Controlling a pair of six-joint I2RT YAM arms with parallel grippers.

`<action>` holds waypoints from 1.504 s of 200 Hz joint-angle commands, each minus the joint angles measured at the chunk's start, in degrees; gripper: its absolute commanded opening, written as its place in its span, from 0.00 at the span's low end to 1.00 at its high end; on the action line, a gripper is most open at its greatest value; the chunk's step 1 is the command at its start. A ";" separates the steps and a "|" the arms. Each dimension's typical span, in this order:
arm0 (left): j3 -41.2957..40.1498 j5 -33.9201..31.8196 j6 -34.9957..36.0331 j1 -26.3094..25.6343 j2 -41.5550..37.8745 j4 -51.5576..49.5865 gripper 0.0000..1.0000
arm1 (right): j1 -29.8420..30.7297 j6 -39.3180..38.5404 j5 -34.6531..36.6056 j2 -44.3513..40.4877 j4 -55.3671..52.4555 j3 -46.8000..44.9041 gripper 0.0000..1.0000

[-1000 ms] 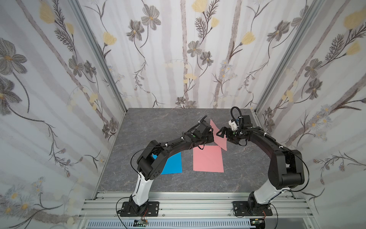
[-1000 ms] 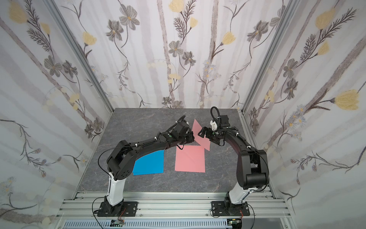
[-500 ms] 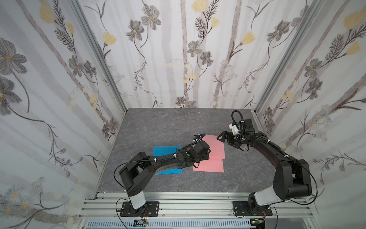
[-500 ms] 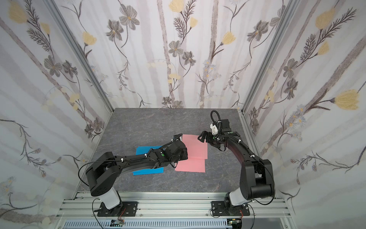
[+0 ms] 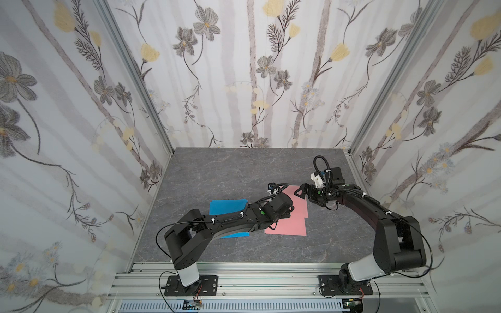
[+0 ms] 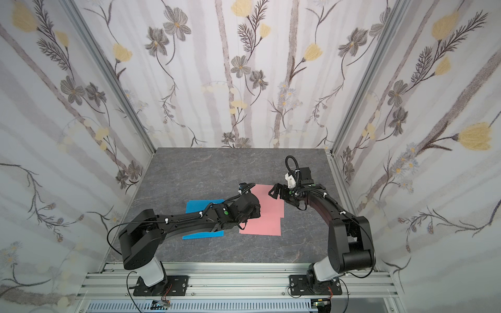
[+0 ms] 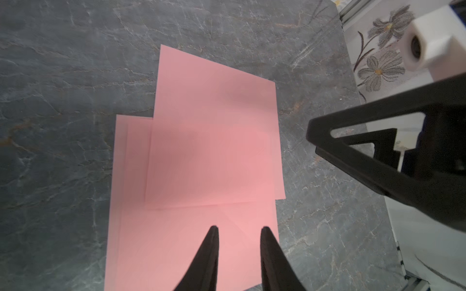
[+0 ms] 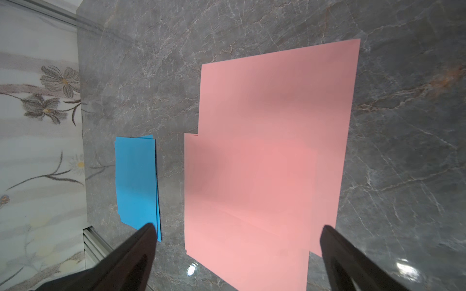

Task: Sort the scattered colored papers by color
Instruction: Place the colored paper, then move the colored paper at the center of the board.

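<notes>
Two heaps of paper lie on the grey marbled tabletop, both toward its front edge and well apart from the back wall. Largest is the pink stack, nearer the right edge: a top sheet sits skewed on the sheets below, pushed toward the back so the lower ones show along the front. Beside it, toward the left edge and apart from it by a strip of bare surface, lies the smaller blue stack, partly hidden under the left arm in both top views. The left gripper hangs over the front part of the pink stack, its fingers parted by a narrow gap with nothing between them; the tips do not touch the paper. The right gripper hovers above the back right corner of the pink stack, jaws spread wide and empty, the pink paper showing between its fingertips.
</notes>
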 commanded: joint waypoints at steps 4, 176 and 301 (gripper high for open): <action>-0.11 2.33 4.93 4.14 1.92 0.66 0.35 | 0.37 2.71 0.65 4.72 7.54 1.97 1.00; 15.96 19.12 8.70 18.71 22.45 2.44 0.50 | 1.73 4.97 5.60 25.79 3.29 19.32 1.00; 7.85 29.67 -7.58 18.12 27.25 14.74 0.53 | 1.98 5.37 6.33 27.63 2.80 19.58 1.00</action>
